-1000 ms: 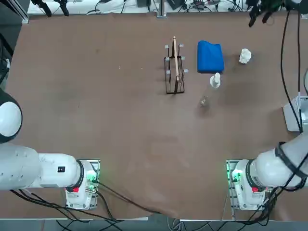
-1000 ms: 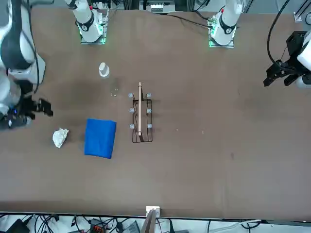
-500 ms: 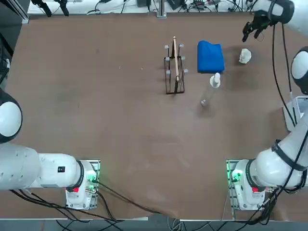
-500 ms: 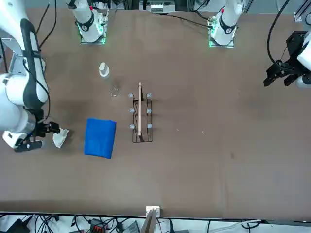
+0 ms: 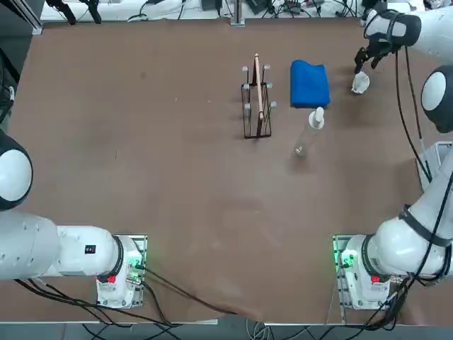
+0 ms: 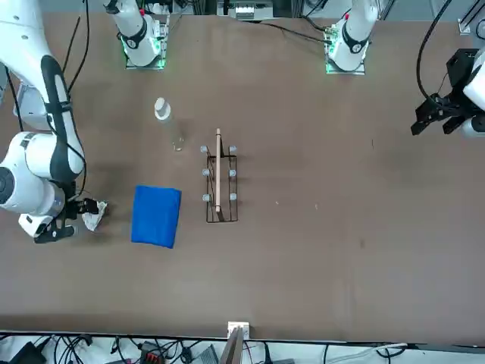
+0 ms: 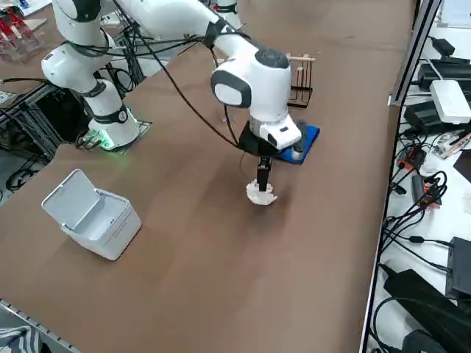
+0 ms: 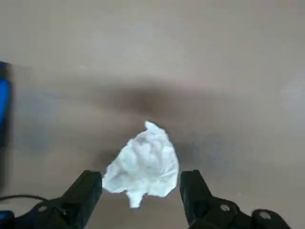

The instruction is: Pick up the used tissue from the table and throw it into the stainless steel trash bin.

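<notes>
Lying below open claw (image 8: 140, 191): tissue (image 8: 143, 164).

The working right arm (image 7: 250, 73) is built of glossy white rounded shells joined by darker grey rings, with a thin black cable (image 7: 195, 110) looping loosely along its outside. Its base (image 5: 361, 273) is a white dome on a metal plate, lit green with a red mark. The right gripper (image 8: 140, 200) has two matte black blocky fingers (image 8: 83, 193) with small screws.
</notes>
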Robot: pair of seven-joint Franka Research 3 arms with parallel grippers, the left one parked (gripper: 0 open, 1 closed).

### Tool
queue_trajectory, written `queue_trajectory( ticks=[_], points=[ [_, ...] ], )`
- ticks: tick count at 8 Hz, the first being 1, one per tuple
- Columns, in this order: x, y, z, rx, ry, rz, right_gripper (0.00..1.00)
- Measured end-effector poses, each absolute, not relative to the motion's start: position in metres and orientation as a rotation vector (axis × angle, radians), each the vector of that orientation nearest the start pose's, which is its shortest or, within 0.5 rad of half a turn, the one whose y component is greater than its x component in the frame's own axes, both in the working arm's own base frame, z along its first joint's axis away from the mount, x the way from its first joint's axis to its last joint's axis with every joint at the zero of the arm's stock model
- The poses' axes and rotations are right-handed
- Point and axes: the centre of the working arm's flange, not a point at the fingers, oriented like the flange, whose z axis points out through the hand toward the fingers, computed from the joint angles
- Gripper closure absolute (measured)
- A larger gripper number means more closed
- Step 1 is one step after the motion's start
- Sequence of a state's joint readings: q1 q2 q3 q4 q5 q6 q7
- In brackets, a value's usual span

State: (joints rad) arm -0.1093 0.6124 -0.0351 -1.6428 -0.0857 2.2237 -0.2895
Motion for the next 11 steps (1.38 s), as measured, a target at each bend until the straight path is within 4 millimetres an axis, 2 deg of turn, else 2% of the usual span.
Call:
queue_trajectory(
  ticks=[4, 9, 11],
  points=[
    [0.672, -0.116, 0.222, -3.213, -0.348, 0.112, 0.00],
    [0.663, -0.109, 0.191, -3.204, -0.380, 0.086, 0.00],
    [0.663, -0.108, 0.189, -3.202, -0.383, 0.086, 0.06]
  ],
)
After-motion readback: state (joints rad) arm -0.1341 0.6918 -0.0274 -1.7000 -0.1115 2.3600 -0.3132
